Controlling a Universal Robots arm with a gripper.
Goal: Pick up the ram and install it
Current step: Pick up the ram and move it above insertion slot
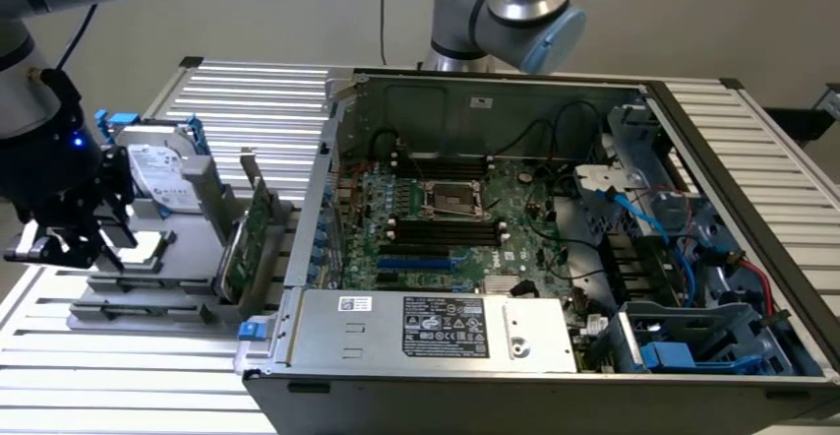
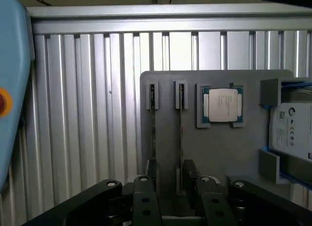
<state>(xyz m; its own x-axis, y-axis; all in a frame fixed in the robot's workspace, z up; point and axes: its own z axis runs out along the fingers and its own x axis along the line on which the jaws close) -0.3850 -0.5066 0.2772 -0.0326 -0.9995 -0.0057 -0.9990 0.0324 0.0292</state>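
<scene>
Exterior view, then wrist view: gripper (image 1: 66, 248) open above the grey parts holder (image 1: 145, 307).
Exterior view: the gripper hangs over the holder at the exterior view's left, near a hard drive (image 1: 164, 174) and an upright expansion card (image 1: 250, 233); the open computer case (image 1: 525, 401) sits to the right. Wrist view: the fingers (image 2: 152, 170) stand apart, clamping nothing. The ram (image 2: 181, 133) stands on edge in a holder slot, one end reaching between the fingers; a second stick (image 2: 152, 128) stands parallel just beside it, and the CPU chip (image 2: 223, 105) lies on the ram's other side.
</scene>
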